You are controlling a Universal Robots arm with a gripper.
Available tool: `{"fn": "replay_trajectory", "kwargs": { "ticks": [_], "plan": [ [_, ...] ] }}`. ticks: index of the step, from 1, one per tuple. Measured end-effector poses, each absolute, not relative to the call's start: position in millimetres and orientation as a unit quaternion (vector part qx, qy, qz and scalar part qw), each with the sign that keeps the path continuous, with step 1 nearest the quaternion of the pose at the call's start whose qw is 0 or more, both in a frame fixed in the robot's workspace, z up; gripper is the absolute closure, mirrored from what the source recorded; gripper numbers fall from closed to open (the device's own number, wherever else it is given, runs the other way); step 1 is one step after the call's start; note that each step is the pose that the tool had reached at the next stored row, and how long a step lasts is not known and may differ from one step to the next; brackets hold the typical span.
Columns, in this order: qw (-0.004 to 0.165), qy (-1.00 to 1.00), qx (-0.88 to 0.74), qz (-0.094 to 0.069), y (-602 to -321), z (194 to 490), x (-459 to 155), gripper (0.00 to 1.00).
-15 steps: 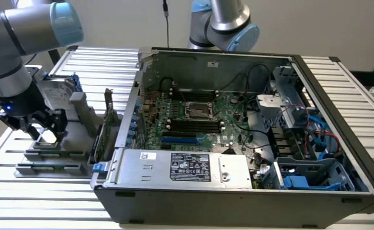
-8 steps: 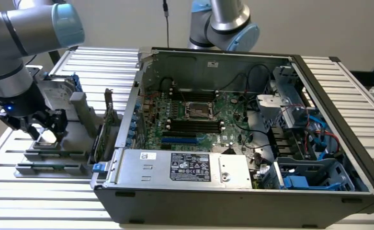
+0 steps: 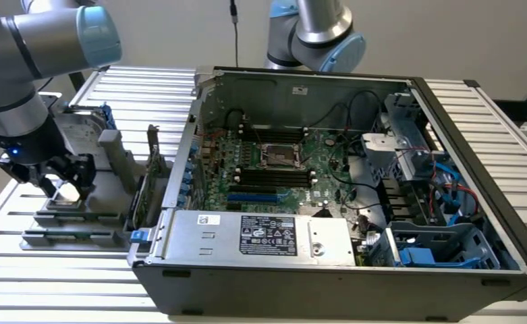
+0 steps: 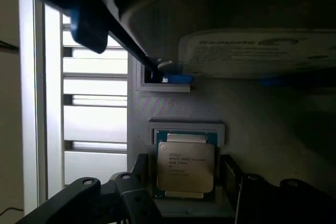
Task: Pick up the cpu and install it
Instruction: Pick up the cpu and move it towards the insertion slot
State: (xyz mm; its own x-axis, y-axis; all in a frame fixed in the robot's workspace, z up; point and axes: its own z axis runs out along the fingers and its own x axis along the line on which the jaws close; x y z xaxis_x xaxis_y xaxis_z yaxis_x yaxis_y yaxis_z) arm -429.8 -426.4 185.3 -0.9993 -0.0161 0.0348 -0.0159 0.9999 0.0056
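The cpu (image 4: pixel 185 166), a small flat square chip with a dull silver top, lies in a recess of a grey holder (image 4: pixel 173 111). My gripper (image 4: pixel 186 184) is open and straddles it, with one dark finger (image 4: pixel 140 182) on each side of the chip and a gap left to both. In the exterior view the gripper (image 3: pixel 63 191) hangs low over the holder at that view's left, and the cpu (image 3: pixel 65 190) shows as a pale patch between the fingers. The motherboard's open socket (image 3: pixel 279 156) sits in the middle of the computer case (image 3: pixel 335 270).
A silver hard drive (image 4: pixel 252 51) with blue side rails stands just beyond the cpu. Long grey slotted holder blocks (image 3: pixel 74 228) lie by the gripper, and an upright card (image 3: pixel 152 158) stands between them and the case. A second arm (image 3: pixel 313 34) rises behind the case.
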Motion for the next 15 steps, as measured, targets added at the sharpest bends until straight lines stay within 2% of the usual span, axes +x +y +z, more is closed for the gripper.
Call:
{"fn": "replay_trajectory", "kwargs": {
  "ticks": [5,6,7,15],
  "plan": [
    [0.018,-1.000,0.008,0.001,-426.4,185.1,-428.5,0.35],
    [0.018,-1.000,0.008,0.001,-426.4,185.2,-428.3,0.36],
    [0.019,-1.000,0.008,0.001,-426.3,185.2,-428.3,0.43],
    [0.019,-1.000,0.008,0.001,-426.2,185.1,-427.7,0.45]
  ]
}}
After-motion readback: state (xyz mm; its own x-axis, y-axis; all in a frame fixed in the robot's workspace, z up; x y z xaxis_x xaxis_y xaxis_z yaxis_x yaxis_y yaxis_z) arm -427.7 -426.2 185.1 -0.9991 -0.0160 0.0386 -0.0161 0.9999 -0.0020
